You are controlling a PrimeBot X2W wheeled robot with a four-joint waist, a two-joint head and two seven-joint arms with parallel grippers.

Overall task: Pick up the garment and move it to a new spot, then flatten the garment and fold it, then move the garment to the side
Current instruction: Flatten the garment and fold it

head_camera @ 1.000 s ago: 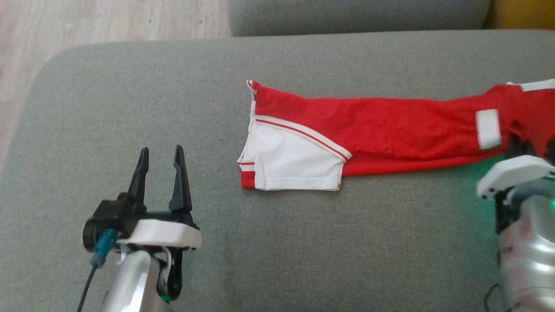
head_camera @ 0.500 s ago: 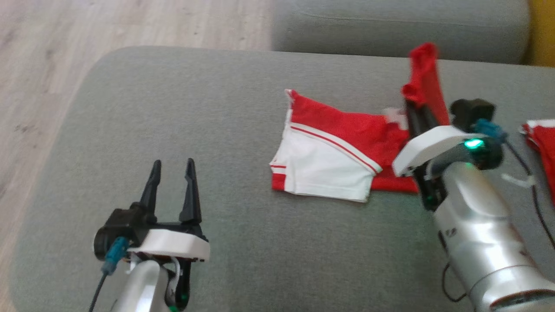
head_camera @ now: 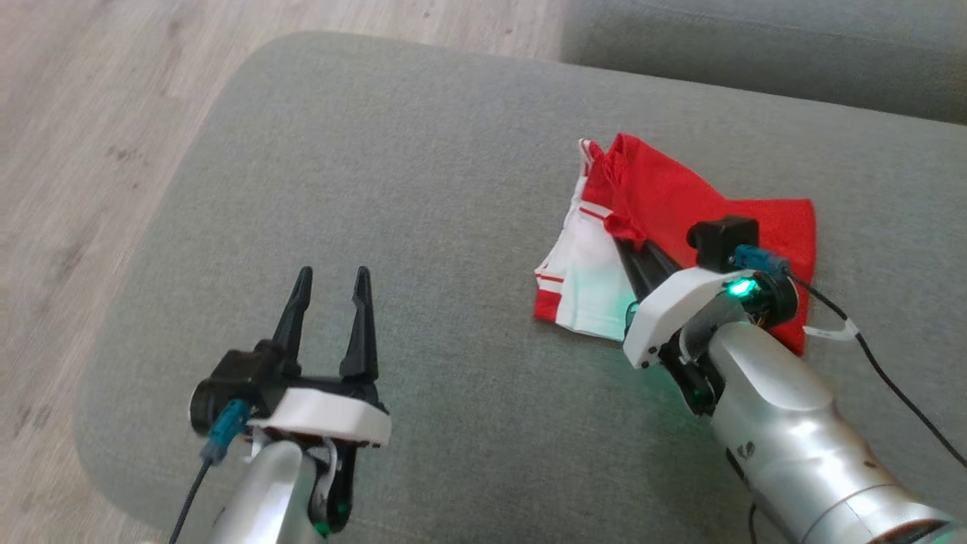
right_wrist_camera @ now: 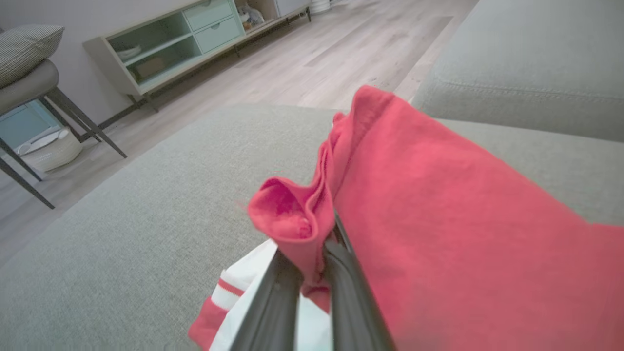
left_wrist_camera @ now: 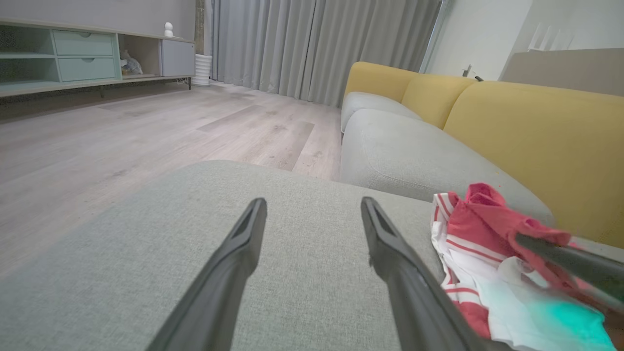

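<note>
Garment (head_camera: 680, 204) inside right hand (head_camera: 625, 243)

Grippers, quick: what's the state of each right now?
Left gripper: open, holding nothing.
Right gripper: closed, pinching a bunched red fold of the garment.

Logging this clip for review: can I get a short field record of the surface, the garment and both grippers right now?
surface: grey fabric sofa cushion
garment: red and white sports garment, lying on the cushion, red end doubled over the white-panelled end
right gripper: shut on a bunch of red fabric at the doubled-over end
left gripper: open, empty, over bare cushion, apart from the garment
fold stage: likely mid-fold; fabric not yet released
</note>
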